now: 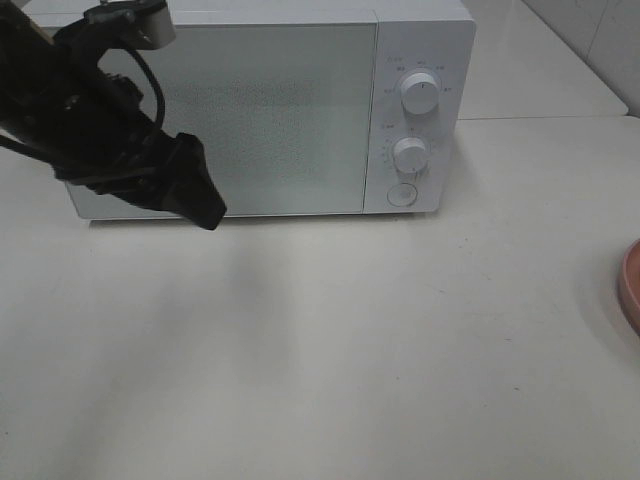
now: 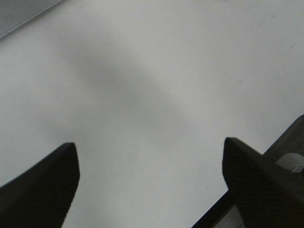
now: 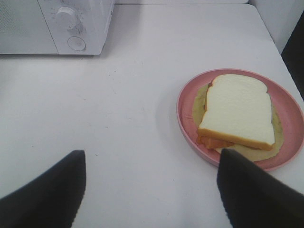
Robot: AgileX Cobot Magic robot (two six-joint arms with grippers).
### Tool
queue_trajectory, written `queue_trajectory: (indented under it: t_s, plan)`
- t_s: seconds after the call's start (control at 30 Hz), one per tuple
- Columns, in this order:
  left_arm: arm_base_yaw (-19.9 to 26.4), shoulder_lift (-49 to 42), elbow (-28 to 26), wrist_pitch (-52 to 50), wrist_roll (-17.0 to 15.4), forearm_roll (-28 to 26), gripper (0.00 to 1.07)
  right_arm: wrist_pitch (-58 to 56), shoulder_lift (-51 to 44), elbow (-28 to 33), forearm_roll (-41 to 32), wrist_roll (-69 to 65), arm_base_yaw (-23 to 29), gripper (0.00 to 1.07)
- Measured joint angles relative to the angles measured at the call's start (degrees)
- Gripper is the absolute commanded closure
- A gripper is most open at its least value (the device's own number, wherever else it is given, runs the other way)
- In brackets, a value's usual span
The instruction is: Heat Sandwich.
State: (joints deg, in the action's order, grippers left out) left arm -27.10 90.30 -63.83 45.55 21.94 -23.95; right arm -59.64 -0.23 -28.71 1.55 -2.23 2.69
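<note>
The sandwich (image 3: 237,111), white bread with a tan crust and an orange and yellowish filling, lies on a round pink plate (image 3: 184,108) on the white table. My right gripper (image 3: 152,153) hovers open just short of the plate, with nothing between its fingers; it is out of the exterior high view. The white microwave (image 1: 270,110) stands at the back with its door closed. My left gripper (image 1: 203,205) hangs in front of the door's lower left part. In its wrist view the left gripper (image 2: 149,142) is open over bare table and holds nothing.
Two knobs (image 1: 420,92) (image 1: 411,155) and a round button (image 1: 402,193) sit on the microwave's right panel. Only the plate's edge (image 1: 631,285) shows at the far right of the exterior high view. The microwave's corner (image 3: 71,23) shows in the right wrist view.
</note>
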Motion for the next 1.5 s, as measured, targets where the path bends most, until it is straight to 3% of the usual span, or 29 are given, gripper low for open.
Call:
queue_trajectory:
  t_s: [0.03,0.07,0.1,0.2,0.4,0.43,0.53,0.7,1.03,1.13,1.3,1.5]
  plan:
    - [0.4,-0.34,-0.06,0.92,-2.35,2.41,0.25,0.0,0.0,0.0,0.0,0.0,0.0,0.33]
    - [0.4,-0.34,-0.06,0.92,-2.35,2.41,0.25,0.0,0.0,0.0,0.0,0.0,0.0,0.33]
    - [1.6,-1.2,-0.06,3.5,-5.79,6.93,0.25,0.0,0.0,0.0,0.0,0.0,0.0,0.33]
    - [4.24,-2.75,-0.06,7.45,-8.42,11.17,0.25,0.0,0.0,0.0,0.0,0.0,0.0,0.33]
    - [12.26,-8.71,1.49,10.14,-10.37,14.73,0.25,0.0,0.0,0.0,0.0,0.0,0.0,0.33]
    - [15.99,-12.32,2.92,10.2,-10.89,15.24,0.25,0.0,0.0,0.0,0.0,0.0,0.0,0.33]
    - [21.54,-20.34,6.76,10.26,-11.34,15.47,0.25,0.0,0.0,0.0,0.0,0.0,0.0,0.33]
    - [25.1,-30.88,13.52,10.08,-13.29,17.07,0.25,0.0,0.0,0.0,0.0,0.0,0.0,0.33]
    - [25.5,-51.22,24.52,11.69,-18.33,22.52,0.25,0.0,0.0,0.0,0.0,0.0,0.0,0.33]
    - [25.5,-61.02,28.25,12.38,-20.57,24.87,0.25,0.0,0.0,0.0,0.0,0.0,0.0,0.33]
    - [25.5,-71.16,31.63,13.06,-23.26,26.3,0.26,0.0,0.0,0.0,0.0,0.0,0.0,0.33]
    - [25.5,-80.39,33.58,13.29,-24.24,28.76,0.28,0.0,0.0,0.0,0.0,0.0,0.0,0.33]
